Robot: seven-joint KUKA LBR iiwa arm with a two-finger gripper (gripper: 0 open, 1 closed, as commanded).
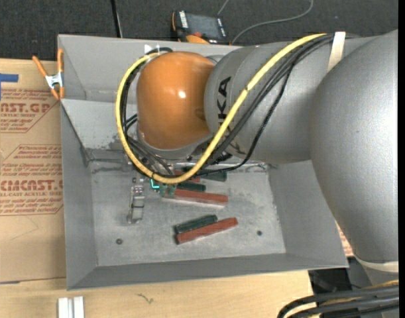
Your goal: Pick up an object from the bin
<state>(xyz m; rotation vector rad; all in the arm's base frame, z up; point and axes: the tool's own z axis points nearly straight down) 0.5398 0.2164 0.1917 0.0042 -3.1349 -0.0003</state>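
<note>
Pickup unfinished — gripper (157,183) low beside the upper red-and-green sticks (202,196) at frame centre, open or closed I cannot tell — grasp and lift likely remain.

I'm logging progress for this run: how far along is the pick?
Done: the arm is down in the bin. In hand: its orange cover hangs just above the red and green sticks near the back; another pair lies in front, untouched. Left: closing on one and lifting it out.
</note>
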